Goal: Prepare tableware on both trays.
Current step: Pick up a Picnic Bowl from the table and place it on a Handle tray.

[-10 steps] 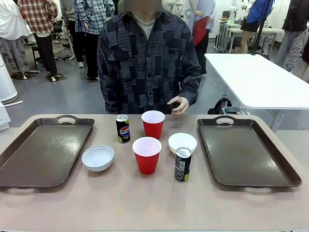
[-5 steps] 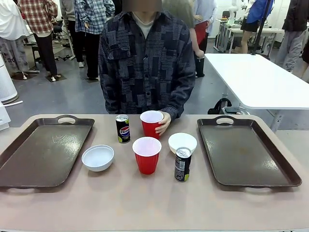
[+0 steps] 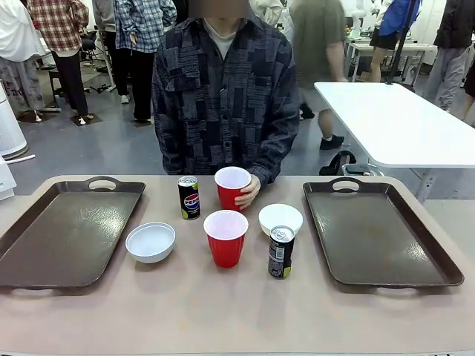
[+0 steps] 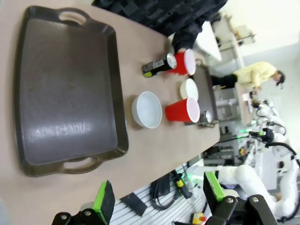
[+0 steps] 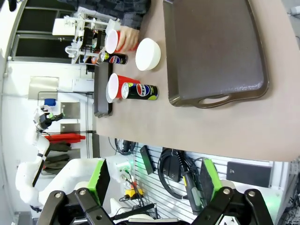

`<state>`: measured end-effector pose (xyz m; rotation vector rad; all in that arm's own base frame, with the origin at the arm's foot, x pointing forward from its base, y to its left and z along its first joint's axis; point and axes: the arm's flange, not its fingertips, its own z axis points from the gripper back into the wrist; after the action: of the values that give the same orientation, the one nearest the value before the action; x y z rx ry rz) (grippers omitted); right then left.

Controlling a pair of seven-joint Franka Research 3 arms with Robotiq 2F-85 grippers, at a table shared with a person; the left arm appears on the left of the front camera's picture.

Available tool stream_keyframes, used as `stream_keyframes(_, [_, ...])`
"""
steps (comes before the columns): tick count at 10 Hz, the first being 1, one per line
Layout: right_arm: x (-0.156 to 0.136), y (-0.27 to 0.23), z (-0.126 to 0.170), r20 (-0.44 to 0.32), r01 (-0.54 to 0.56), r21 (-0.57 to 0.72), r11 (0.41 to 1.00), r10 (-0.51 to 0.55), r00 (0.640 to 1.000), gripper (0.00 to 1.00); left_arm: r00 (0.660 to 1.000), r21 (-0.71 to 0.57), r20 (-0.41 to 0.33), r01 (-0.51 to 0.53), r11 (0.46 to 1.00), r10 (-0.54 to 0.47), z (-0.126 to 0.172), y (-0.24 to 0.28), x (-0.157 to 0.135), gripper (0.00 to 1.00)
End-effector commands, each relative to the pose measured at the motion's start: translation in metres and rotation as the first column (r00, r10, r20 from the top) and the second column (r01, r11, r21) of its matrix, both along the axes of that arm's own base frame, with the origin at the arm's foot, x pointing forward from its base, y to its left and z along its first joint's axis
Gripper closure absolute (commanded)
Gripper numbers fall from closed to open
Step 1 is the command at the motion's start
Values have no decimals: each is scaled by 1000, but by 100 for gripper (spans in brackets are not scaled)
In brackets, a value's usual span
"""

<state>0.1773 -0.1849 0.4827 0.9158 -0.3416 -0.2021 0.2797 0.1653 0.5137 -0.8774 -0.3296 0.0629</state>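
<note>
Two dark brown trays lie on the table, the left tray (image 3: pixel 67 230) and the right tray (image 3: pixel 378 233), both bare. Between them stand a Pepsi can (image 3: pixel 188 197), a dark can (image 3: pixel 280 252), a near red cup (image 3: pixel 225 238) and two white bowls (image 3: pixel 151 242) (image 3: pixel 280 219). The person's hand (image 3: pixel 249 191) grips the far red cup (image 3: pixel 233 188). My left gripper (image 4: pixel 157 194) hangs open high off the near end of the left tray (image 4: pixel 65 89). My right gripper (image 5: pixel 152 180) is open too, off the near end of the right tray (image 5: pixel 215 51).
The person stands at the table's far edge behind the cups. A white table (image 3: pixel 401 122) stands at the back right, and other people move about in the room behind.
The person's hand moved across and closed around the far red cup. Behind, a bystander walked to the right. Nothing else on the table moved.
</note>
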Motion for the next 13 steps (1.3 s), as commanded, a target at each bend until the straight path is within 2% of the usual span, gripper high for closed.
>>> stream_keyframes(1, [1,-1,-1,19,-8,13,1000,7,1000,0,996,219,-77,58,974,-42,32,-50,22,0])
stream_keyframes(3, [1,-1,-1,19,-8,13,1000,7,1000,0,985,404,-153,140,904,-84,46,-118,58,0])
stream_keyframes(5, [1,-1,-1,19,-8,13,1000,7,1000,0,964,530,-247,218,819,-97,32,-191,95,0])
stream_keyframes(7, [1,-1,-1,19,-8,13,1000,7,1000,0,957,610,-280,241,755,-79,0,-245,122,0])
stream_keyframes(9, [1,-1,-1,19,-8,13,1000,7,1000,0,948,672,-309,274,688,-75,-50,-275,139,0])
stream_keyframes(11, [1,-1,-1,19,-8,13,1000,7,1000,0,944,672,-318,292,680,-91,-88,-293,149,0])
stream_keyframes(13, [1,-1,-1,19,-8,13,1000,7,1000,0,958,685,-264,268,677,-113,-101,-311,155,0])
